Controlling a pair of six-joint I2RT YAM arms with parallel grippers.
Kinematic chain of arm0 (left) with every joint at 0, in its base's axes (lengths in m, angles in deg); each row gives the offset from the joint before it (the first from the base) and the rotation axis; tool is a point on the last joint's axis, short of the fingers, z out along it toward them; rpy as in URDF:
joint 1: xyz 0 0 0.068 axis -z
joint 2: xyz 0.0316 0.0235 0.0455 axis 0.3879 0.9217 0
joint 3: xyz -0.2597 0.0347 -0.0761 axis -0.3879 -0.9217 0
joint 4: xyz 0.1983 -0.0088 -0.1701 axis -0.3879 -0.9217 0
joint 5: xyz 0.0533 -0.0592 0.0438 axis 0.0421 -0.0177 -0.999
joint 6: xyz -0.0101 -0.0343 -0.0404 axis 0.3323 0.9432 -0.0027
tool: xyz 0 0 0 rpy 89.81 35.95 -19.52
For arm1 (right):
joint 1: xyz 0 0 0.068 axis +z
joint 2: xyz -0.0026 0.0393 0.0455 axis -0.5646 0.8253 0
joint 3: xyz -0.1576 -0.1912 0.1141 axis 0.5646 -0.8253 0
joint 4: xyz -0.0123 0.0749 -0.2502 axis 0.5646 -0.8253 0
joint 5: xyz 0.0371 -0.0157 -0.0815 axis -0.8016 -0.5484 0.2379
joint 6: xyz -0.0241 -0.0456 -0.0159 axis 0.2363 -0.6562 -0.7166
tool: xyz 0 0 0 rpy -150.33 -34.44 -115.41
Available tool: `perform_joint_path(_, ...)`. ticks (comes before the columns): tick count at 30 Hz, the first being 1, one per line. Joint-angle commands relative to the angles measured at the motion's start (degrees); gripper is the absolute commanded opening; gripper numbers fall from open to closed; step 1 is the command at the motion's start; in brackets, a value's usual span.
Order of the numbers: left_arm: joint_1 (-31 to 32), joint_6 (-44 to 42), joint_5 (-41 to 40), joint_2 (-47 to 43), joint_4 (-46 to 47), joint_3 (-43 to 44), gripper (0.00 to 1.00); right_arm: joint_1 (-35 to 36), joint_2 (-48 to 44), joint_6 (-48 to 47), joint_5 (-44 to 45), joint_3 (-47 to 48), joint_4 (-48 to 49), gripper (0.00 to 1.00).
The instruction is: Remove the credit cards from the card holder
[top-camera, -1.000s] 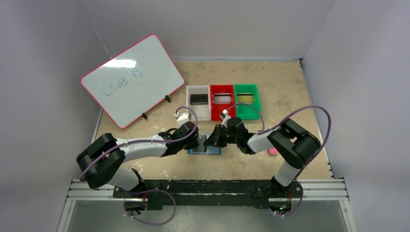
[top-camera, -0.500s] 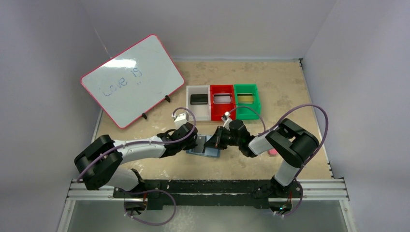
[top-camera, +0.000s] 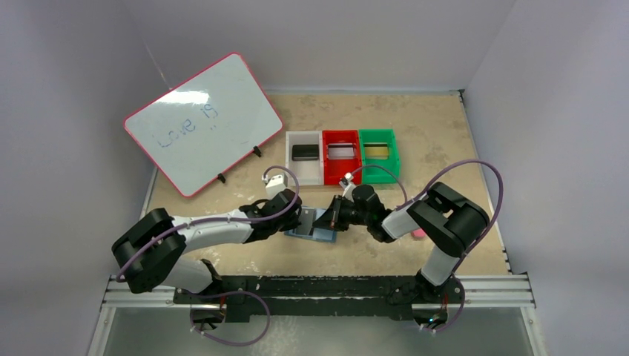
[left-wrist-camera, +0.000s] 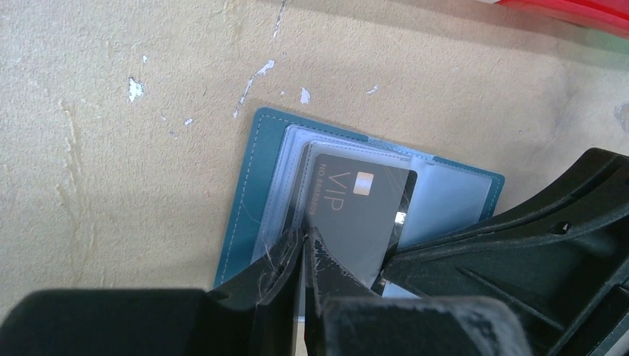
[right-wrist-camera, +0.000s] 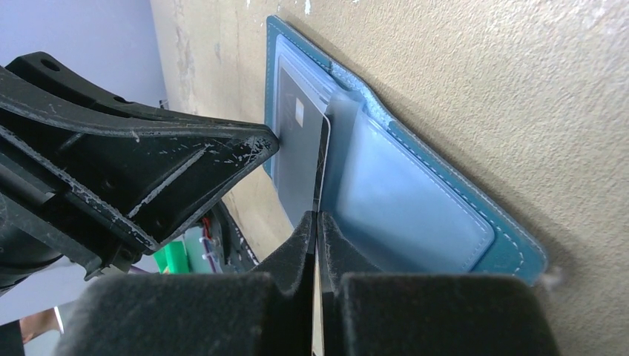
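The slate-blue card holder [top-camera: 323,236] lies open on the table between both grippers, its pale pockets [right-wrist-camera: 415,200] facing up. A dark grey credit card [left-wrist-camera: 356,208] marked VIP sticks partly out of a clear pocket. My right gripper [top-camera: 334,215] is shut on that card's edge [right-wrist-camera: 322,159], which runs into its fingertips [right-wrist-camera: 317,216]. My left gripper [top-camera: 303,220] is shut on the clear pocket edge of the holder [left-wrist-camera: 245,193], right beside the card. Its tips [left-wrist-camera: 304,236] hide the holder's near part.
Behind the holder stand a white bin [top-camera: 304,174] with a black card, a red bin [top-camera: 341,134] with a silvery card and a green bin [top-camera: 378,170] with a gold card. A whiteboard [top-camera: 204,122] leans at the back left. A pink block [top-camera: 419,233] lies by the right arm.
My right gripper has closed onto the grey card's edge. Both grippers and the holder have shifted slightly left and toward the near edge.
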Motion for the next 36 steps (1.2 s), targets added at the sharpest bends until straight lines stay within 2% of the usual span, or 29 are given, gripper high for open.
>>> perform_joint_path(1,0.0,-1.0,-1.4,-0.2,-4.2,-2.2,0.06,-0.4,-1.2,-0.3,0.5,-0.4,-0.1,0.00)
perform_joint_path(6,0.0,-1.3,-1.2,-0.3,-3.9,-2.3,0.06,-1.7,-3.3,-1.1,1.7,-1.3,-3.7,0.00)
perform_joint_path(12,0.0,-1.5,-0.7,-0.8,-3.3,-2.5,0.06,-2.3,-3.1,-1.1,0.3,-1.2,-3.3,0.00)
perform_joint_path(18,-0.1,-1.7,-0.4,-0.7,-3.4,-2.3,0.06,-2.3,-4.2,0.8,3.7,-2.0,-5.1,0.00)
perform_joint_path(28,-0.1,-2.2,0.3,-0.7,-3.1,-2.4,0.05,-2.3,1.5,4.9,1.0,-1.0,6.9,0.20)
perform_joint_path(31,0.0,-2.3,0.5,-0.6,-3.0,-2.4,0.05,-2.3,2.4,5.2,1.4,-0.9,7.3,0.22)
perform_joint_path(36,-0.1,-2.1,-0.2,-0.5,-3.7,-2.2,0.05,-2.3,0.4,4.9,2.8,-2.0,5.1,0.02)
